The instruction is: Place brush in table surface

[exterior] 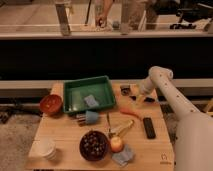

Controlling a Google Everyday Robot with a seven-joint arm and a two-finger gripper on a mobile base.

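Observation:
The light-wood table surface (67,142) fills the lower middle of the camera view. My gripper (136,96) is low over its back right part, at the end of the white arm (167,92) that reaches in from the right. Small dark objects (125,89) lie right beside the gripper; I cannot tell whether one is the brush or whether the gripper holds anything. A short blue object with a bristle-like end (88,118) lies on the wood just in front of the green tray (75,90).
The tray holds a grey-blue sponge (90,100). Also on the table: a red bowl (51,104), a white cup (46,148), a dark bowl of fruit (94,145), an apple (116,145), a banana (123,128), a carrot (130,112), a black remote (149,127).

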